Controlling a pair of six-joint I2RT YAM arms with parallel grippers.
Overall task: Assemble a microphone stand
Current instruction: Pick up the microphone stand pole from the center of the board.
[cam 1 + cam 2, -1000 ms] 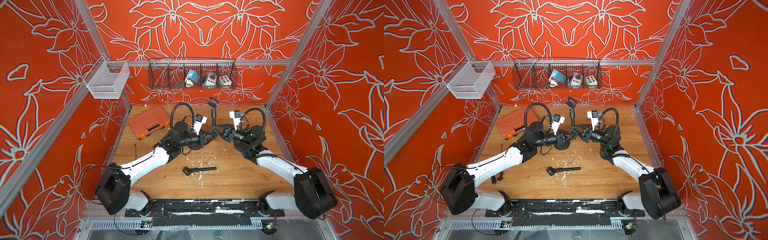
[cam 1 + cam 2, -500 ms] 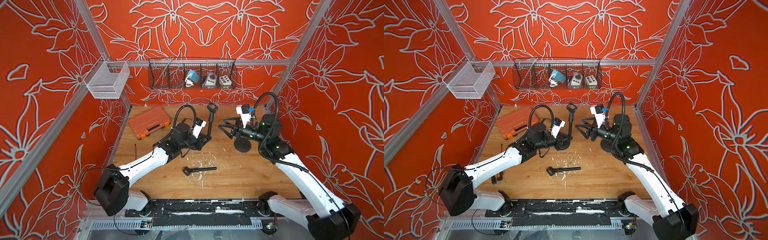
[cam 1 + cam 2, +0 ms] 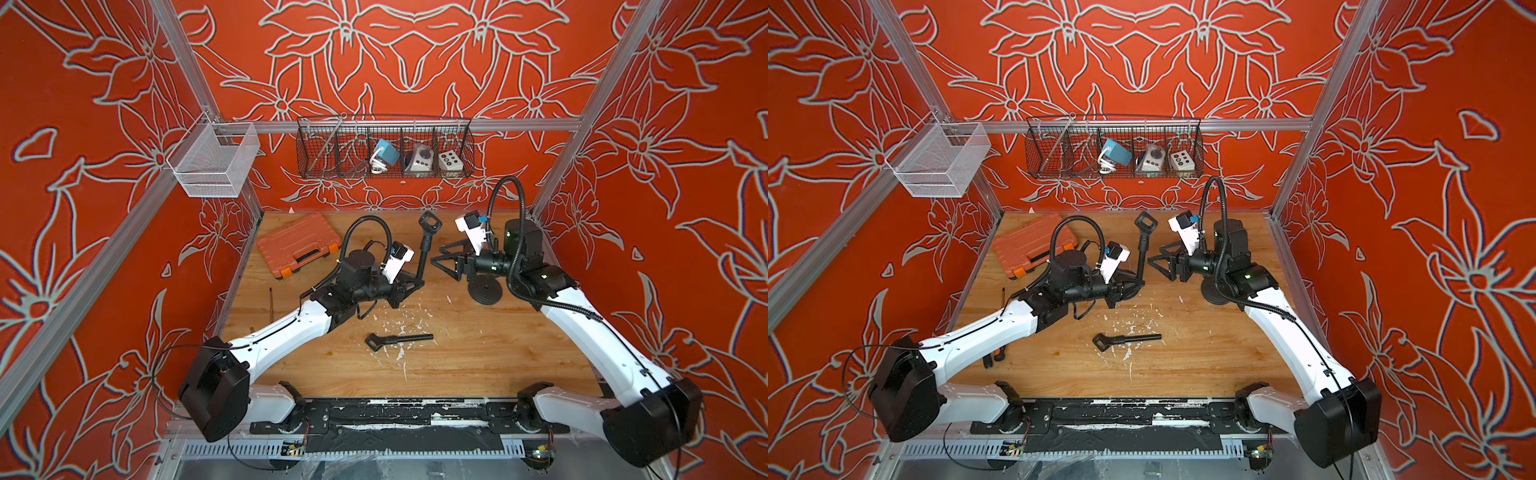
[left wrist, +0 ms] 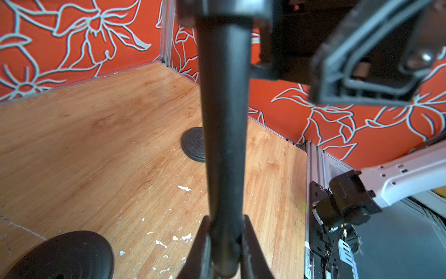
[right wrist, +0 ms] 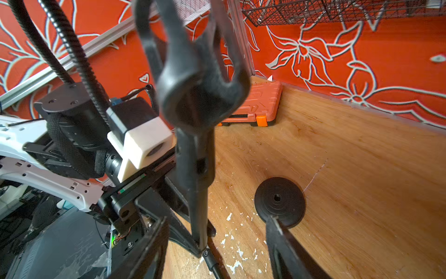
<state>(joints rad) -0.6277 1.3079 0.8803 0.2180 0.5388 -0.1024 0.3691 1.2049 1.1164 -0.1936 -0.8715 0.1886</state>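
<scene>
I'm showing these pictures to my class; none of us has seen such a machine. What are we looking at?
It is a robot with two white arms, each ending in a two-fingered gripper. Two pictures look down from above; the other two come from cameras on the wrists. The left gripper is shut on a roughly upright microphone stand pole with a clip on top. The right gripper is open, beside it, holding nothing. On the wooden table lie a round black base, a second pole and an orange tool case.
</scene>
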